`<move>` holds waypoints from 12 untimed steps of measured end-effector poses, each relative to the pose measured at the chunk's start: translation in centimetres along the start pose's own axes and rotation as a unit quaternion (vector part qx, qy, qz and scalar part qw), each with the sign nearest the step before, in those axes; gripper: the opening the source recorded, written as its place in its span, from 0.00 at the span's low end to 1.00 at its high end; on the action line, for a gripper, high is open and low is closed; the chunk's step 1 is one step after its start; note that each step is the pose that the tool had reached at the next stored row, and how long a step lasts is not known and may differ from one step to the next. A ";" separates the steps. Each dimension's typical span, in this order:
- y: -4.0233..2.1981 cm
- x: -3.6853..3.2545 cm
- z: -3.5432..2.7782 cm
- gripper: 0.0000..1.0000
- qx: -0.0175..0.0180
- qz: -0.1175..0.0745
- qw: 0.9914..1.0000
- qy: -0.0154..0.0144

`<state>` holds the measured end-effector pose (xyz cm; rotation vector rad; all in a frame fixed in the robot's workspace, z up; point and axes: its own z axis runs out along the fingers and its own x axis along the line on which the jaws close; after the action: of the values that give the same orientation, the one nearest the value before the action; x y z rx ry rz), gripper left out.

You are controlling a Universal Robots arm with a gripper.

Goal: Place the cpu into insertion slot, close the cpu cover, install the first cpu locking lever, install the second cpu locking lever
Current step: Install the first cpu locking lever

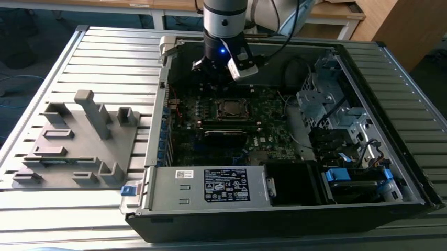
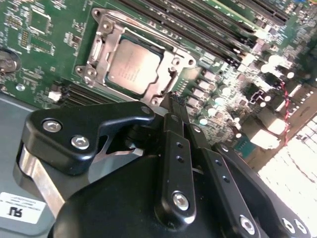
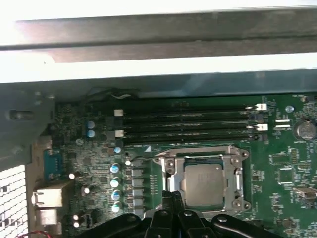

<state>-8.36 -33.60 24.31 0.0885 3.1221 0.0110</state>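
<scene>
Slatted grey surface (image 1: 104, 52) runs under everything, its near edge closest in the exterior view. On it, toward the exterior view's right edge, lies an open computer case (image 1: 279, 219). A grey moulded fixture (image 1: 77, 141) sits toward the exterior view's left edge. Inside the case the green motherboard (image 1: 269, 128) lies flat. Over it hangs the pincer (image 2: 174, 101), black fingers pressed together and holding nothing, tips just beside the cpu cover (image 2: 106, 37). The cover lies flat around the cpu (image 2: 133, 67), which sits in the insertion slot (image 2: 167, 74), near the board's middle.
</scene>
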 end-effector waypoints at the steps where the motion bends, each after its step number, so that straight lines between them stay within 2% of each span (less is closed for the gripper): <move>1: 0.00 0.10 0.00 0.11 0.000 0.000 1.000 0.000; 4: -0.01 0.11 -0.13 0.11 -0.001 0.000 1.000 -0.001; 9: 0.00 0.10 -0.86 0.11 -0.002 0.000 1.000 0.000; 12: 0.00 0.17 -0.87 0.11 -0.003 0.000 1.000 -0.001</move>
<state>-8.55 -33.60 25.18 0.0884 3.1206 0.0188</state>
